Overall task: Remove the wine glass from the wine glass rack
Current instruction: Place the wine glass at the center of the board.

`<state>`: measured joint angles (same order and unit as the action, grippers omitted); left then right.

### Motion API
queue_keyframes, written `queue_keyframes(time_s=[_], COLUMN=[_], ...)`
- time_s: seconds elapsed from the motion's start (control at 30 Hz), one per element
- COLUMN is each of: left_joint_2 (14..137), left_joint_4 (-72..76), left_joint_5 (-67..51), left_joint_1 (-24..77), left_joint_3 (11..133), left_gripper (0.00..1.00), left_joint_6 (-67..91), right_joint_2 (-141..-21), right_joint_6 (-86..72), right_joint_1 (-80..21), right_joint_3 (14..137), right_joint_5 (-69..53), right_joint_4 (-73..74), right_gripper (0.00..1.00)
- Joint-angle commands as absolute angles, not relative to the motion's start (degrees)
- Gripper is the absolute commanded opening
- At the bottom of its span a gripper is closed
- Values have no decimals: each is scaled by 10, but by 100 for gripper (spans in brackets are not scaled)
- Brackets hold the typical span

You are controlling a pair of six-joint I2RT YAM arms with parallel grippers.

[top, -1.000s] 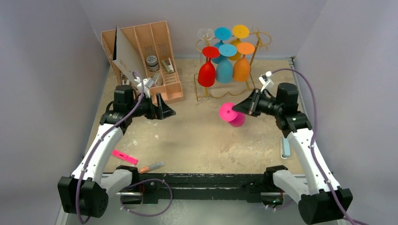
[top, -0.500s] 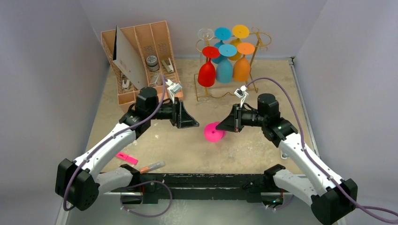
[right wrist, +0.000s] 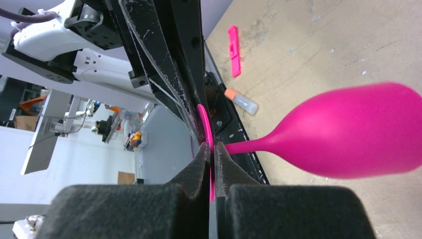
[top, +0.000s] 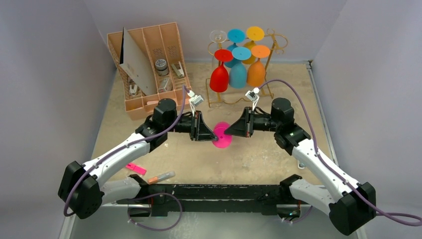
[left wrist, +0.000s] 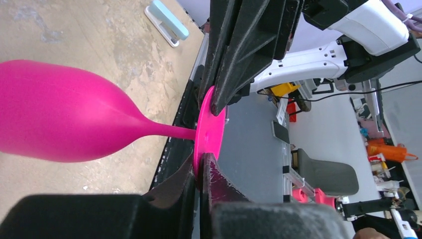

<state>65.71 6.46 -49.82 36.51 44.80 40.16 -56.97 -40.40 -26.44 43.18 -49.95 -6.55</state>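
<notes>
At tabletop (top: 189, 159) centre, six o'clock of the wine glass rack (top: 270, 59), left fingers (top: 214, 134) have joined right fingers (top: 227, 133); both clamp the foot of the freed wine glass (top: 221, 141).

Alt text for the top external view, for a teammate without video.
Both arms meet at mid-table: the left gripper and right gripper pinch the foot of a pink wine glass, clear of the gold wine glass rack. A red glass, blue glass and orange glass hang upside down on the rack behind; a tan organiser stands back left.
</notes>
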Motion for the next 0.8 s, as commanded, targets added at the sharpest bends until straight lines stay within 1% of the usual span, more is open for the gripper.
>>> queue_keyframes(time_s=[0.0, 0.03, 0.07, 0.13, 0.17, 0.27, 0.33, 0.37, 0.47, 0.53, 0.57, 0.6, 0.63, 0.67, 0.77], left_joint_2=[645, 648, 649, 645, 640, 616, 596, 588, 578, 581, 583, 585, 585, 585, 586], left_joint_4=[120, 121, 119, 115, 109, 61, 38, 32, 35, 44, 44, 44, 43, 43, 31], left_joint_5=[-491, -491, -490, -476, -465, -433, -415, -406, -400, -404, -408, -409, -409, -409, -408], left_joint_1=[376, 376, 375, 376, 376, 376, 377, 376, 376, 376, 376, 377, 376, 376, 376], left_joint_3=[434, 436, 439, 437, 436, 439, 439, 438, 438, 440, 444, 447, 449, 450, 453], left_gripper=[0, 0, 0, 0, 0, 0, 0, 0, 0, 0, 0, 0, 0, 0, 0], left_joint_6=[418, 418, 416, 413, 407, 374, 357, 354, 358, 362, 362, 361, 361, 362, 360], right_joint_2=[-572, -572, -570, -564, -560, -546, -534, -528, -526, -538, -542, -546, -548, -548, -549], right_joint_6=[-414, -416, -417, -416, -413, -402, -410, -431, -550, -582, -584, -583, -579, -575, -571], right_joint_1=[-271, -272, -272, -272, -272, -272, -272, -272, -278, -288, -292, -296, -301, -305, -317], right_joint_3=[424, 422, 420, 414, 412, 406, 391, 375, 297, 265, 259, 255, 252, 247, 232], right_joint_5=[-521, -519, -512, -493, -485, -473, -480, -487, -492, -482, -475, -468, -462, -457, -424], right_joint_4=[-103, -100, -97, -86, -77, -55, -78, -116, -331, -412, -422, -423, -427, -439, -486], right_gripper=[0, 2, 11, 33, 46, 65, 73, 75, 76, 75, 73, 68, 62, 58, 51])
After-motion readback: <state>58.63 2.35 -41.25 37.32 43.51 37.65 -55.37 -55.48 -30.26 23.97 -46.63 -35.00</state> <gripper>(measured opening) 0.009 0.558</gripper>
